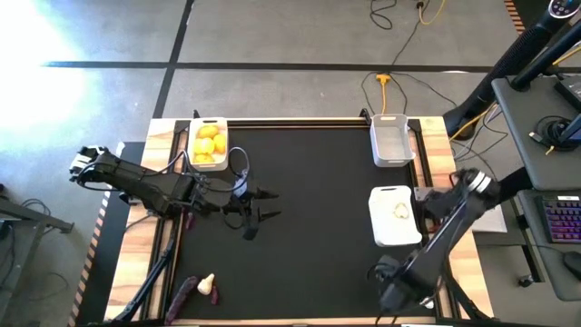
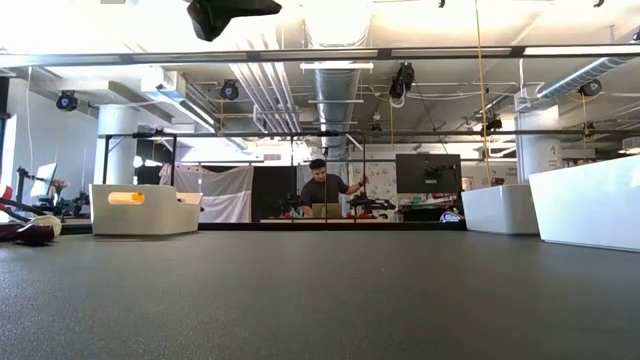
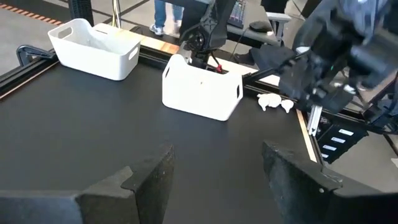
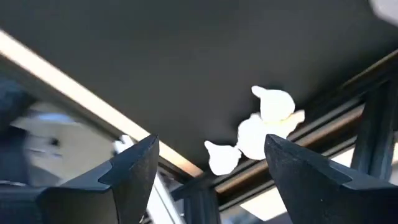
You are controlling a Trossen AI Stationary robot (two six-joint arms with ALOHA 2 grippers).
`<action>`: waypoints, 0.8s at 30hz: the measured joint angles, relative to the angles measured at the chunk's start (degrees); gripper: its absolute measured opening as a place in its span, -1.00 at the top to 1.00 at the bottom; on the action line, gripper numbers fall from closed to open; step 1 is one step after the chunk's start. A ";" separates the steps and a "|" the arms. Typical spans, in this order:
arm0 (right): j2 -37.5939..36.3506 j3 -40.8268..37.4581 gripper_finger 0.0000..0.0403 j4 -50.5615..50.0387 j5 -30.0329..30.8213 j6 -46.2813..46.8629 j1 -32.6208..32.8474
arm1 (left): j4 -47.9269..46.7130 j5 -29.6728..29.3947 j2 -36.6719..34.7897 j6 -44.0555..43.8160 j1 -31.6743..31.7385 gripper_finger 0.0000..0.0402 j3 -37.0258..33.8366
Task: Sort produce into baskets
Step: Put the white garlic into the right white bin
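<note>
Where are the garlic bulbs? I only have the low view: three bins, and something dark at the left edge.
Observer: A cluster of garlic bulbs lies on the mat by the table's edge, just ahead of the right gripper.
Operator: Is that gripper carrying anything?
Observer: No, its fingers stand open with nothing between them.
Operator: Any garlic in a bin?
Observer: What looks like one bulb lies in the right-hand bin beside the right arm.
Operator: And the dark thing on the left?
Observer: An eggplant, with one more garlic bulb beside it.
</note>
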 joint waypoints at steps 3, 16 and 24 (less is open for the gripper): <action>4.66 0.00 -0.35 -0.11 -4.90 -3.39 0.05 | -0.04 0.02 0.00 0.16 0.00 -0.11 -0.04; 10.47 -3.23 -0.26 -4.11 -9.61 -14.61 0.11 | -2.36 0.09 0.00 -0.85 0.00 -0.11 -0.07; 6.53 -11.66 -0.27 -0.64 -9.66 -19.70 0.11 | -2.31 0.08 0.02 -1.41 0.00 -0.11 -0.07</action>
